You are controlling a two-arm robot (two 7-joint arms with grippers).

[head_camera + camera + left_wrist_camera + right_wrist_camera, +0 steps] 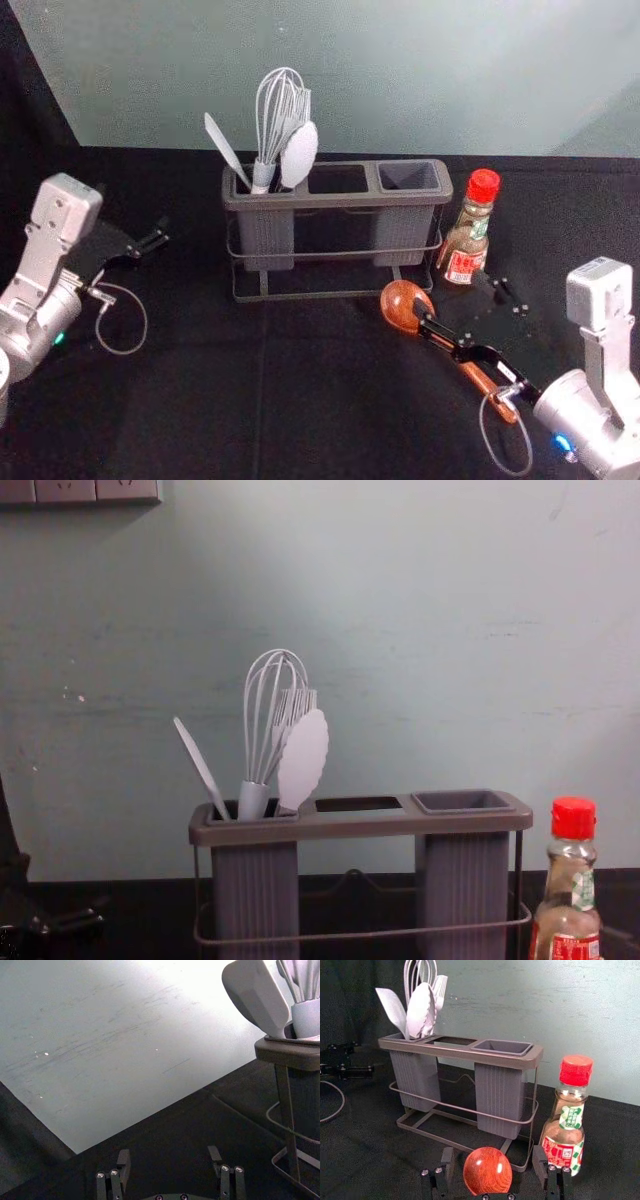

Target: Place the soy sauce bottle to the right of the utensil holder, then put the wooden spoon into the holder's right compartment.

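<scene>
The soy sauce bottle (467,240) stands upright just right of the utensil holder (338,200); in the chest view the bottle (568,910) is beside the holder's right end. In front lies the wooden spoon (402,305), bowl toward the holder, handle running toward the lower right beneath my right gripper (462,302). That gripper is open over the spoon. In the right wrist view, the spoon's bowl (487,1171) appears between the spread fingertips of my right gripper (493,1154). My left gripper (135,222) is parked open at the left; its wrist view shows the left gripper (169,1152) holding nothing.
A whisk (280,115), a pale spatula (226,148) and other utensils occupy the holder's left compartment. The right compartment (408,176) has nothing in it. A wall (400,80) rises behind the black-covered table (200,400).
</scene>
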